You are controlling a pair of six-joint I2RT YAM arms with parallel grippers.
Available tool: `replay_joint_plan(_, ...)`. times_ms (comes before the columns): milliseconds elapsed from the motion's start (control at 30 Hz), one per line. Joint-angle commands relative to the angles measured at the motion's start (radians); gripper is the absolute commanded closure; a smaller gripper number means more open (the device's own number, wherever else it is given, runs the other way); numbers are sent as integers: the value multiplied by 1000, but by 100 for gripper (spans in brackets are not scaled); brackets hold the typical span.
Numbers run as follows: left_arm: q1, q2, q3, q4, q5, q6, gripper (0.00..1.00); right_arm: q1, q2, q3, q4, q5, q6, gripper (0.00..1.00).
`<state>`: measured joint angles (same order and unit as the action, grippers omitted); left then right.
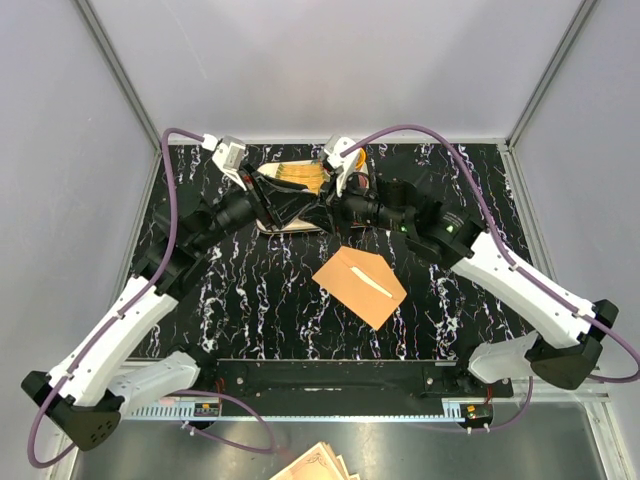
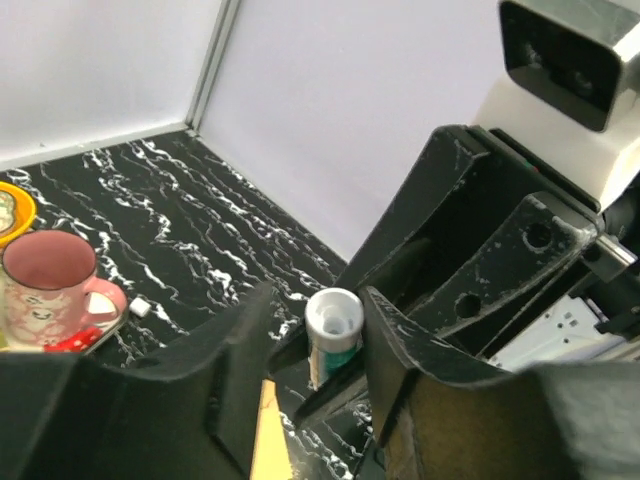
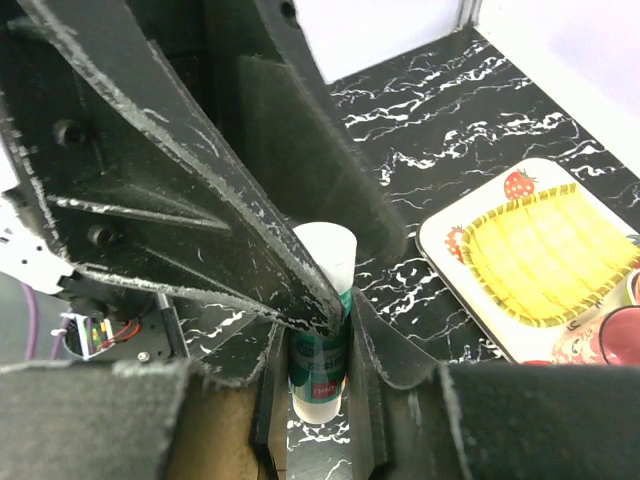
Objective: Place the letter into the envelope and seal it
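Note:
The orange-tan envelope (image 1: 358, 287) lies flat at the table's middle, with a pale strip across it. The letter does not show as a separate sheet. Both grippers meet over the near edge of the tray, away from the envelope. My right gripper (image 1: 318, 207) (image 3: 320, 395) is shut on the body of a green-and-white glue stick (image 3: 322, 365). My left gripper (image 1: 283, 200) (image 2: 315, 312) stands end-on to it, its fingers (image 2: 400, 360) closing about the white cap end of the glue stick (image 2: 333, 318). The stick is hidden in the top view.
A white tray (image 1: 290, 229) (image 3: 445, 255) with a yellow woven mat (image 1: 297, 176) (image 3: 545, 255) sits at the back centre. A pink mug (image 2: 50, 285) stands on it. An ornate-edged paper stack (image 1: 315, 464) lies off the front edge.

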<state>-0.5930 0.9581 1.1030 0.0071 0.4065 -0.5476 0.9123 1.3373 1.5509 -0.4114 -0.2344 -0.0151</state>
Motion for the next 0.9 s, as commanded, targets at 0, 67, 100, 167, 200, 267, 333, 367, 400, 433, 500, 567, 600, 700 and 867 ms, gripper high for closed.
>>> replay_joint_plan(0, -34, 11, 73, -56, -109, 63, 64, 28, 23, 69, 20, 96, -59, 100)
replay_joint_plan(67, -34, 11, 67, -55, -115, 67, 79, 31, 29, 74, 14, 95, -56, 100)
replay_joint_plan(100, -34, 7, 61, -36, -107, 67, 84, 33, 31, 75, 11, 90, -54, 100)
replay_joint_plan(167, -33, -5, 26, -10, -57, 57, 94, 31, 25, 77, 8, 67, -55, 100)
replay_joint_plan(200, -22, -22, 6, 63, -17, 45, 100, 30, 20, 74, 8, 54, -55, 100)
replay_joint_plan(267, 1, -41, -69, 169, 131, -40, 100, 20, 2, 69, 6, -8, -49, 100)
replay_joint_plan(333, 56, -42, -110, 370, 248, -153, 100, -12, -15, 58, 29, -180, -19, 100)
replay_joint_plan(367, 59, -27, -118, 466, 344, -179, 100, -62, -32, 48, 51, -262, 45, 100)
replay_joint_plan(400, 65, -18, -123, 531, 400, -207, 100, -88, -41, 19, 84, -349, 81, 100)
replay_joint_plan(433, 65, -10, -133, 600, 447, -271, 100, -107, -50, 2, 167, -502, 122, 100)
replay_joint_plan(500, 49, 14, -135, 775, 561, -327, 100, -142, -59, -12, 236, -673, 199, 100)
replay_joint_plan(567, 21, 53, -126, 957, 672, -411, 100, -144, -44, 1, 250, -762, 239, 100)
replay_joint_plan(600, 10, 71, -120, 1022, 705, -452, 100, -145, -40, 9, 285, -848, 257, 100)
replay_joint_plan(700, -19, 155, -92, 1282, 779, -658, 100, -147, -24, -12, 453, -951, 406, 100)
replay_joint_plan(867, -47, 192, -84, 1395, 798, -735, 87, -145, 13, -38, 629, -1020, 606, 100)
